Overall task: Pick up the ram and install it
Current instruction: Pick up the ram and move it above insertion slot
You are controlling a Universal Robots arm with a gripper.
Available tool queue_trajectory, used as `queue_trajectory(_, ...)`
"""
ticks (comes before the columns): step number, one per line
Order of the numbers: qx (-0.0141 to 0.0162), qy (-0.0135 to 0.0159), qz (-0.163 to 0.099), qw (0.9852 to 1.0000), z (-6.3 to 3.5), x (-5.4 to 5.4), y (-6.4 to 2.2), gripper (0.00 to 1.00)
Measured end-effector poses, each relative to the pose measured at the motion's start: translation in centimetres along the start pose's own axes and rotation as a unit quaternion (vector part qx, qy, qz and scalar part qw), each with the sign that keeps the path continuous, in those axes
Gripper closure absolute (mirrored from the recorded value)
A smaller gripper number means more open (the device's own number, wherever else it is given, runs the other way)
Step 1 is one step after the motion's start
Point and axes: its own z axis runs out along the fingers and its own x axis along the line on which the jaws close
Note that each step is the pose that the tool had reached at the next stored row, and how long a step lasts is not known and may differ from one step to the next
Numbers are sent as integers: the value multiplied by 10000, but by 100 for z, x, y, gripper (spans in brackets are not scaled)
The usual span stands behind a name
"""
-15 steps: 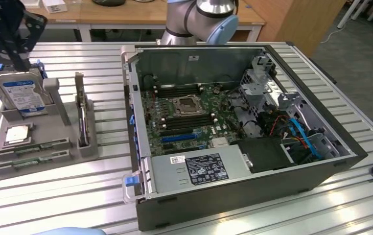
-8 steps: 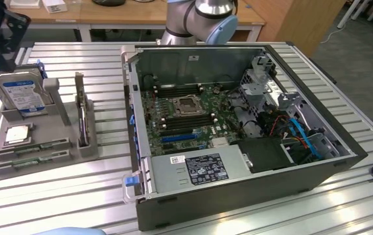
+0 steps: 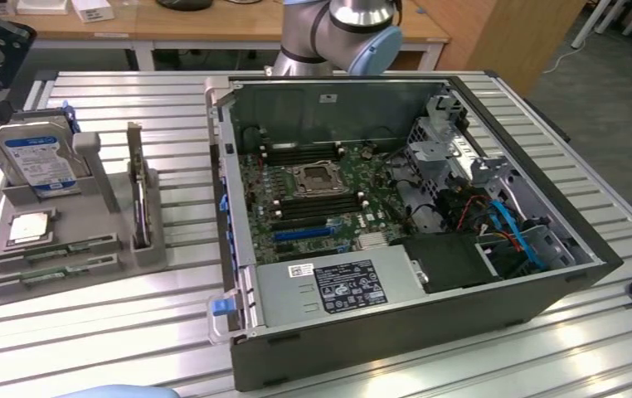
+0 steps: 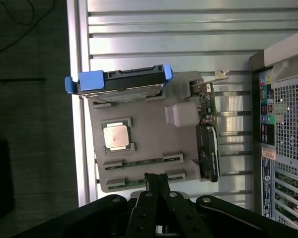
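Two ram sticks, thin green boards, stand on edge one behind the other in the front slots of a grey holder (image 3: 73, 286): one ram stick (image 3: 60, 249) and a second (image 3: 56, 274). From the wrist view the first ram stick (image 4: 139, 162) shows in full. The second (image 4: 124, 182) is partly covered by my gripper (image 4: 156, 177). The gripper hovers above the holder's ram end, its black fingers (image 4: 150, 198) pressed together with nothing between them. Dark memory slots (image 3: 313, 206) run beside the processor socket (image 3: 318, 176) on the motherboard inside the open computer case (image 3: 427, 294).
The holder also carries an upright hard drive (image 3: 34, 157) with blue rails, an upright expansion card (image 3: 137, 195) and a square silver CPU (image 3: 31, 225). The case stands to the exterior view's right of the holder on a slatted metal table (image 3: 161, 332). Cables and drive cages fill the case's right side.
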Motion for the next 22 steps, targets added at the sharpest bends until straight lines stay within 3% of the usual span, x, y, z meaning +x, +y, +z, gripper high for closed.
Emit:
queue_trajectory(11, 2, -3, -2, 10000, 10, 3, -1, 90)
queue_trajectory(22, 2, -3, -2, 10000, 209, 8, -9, 90)
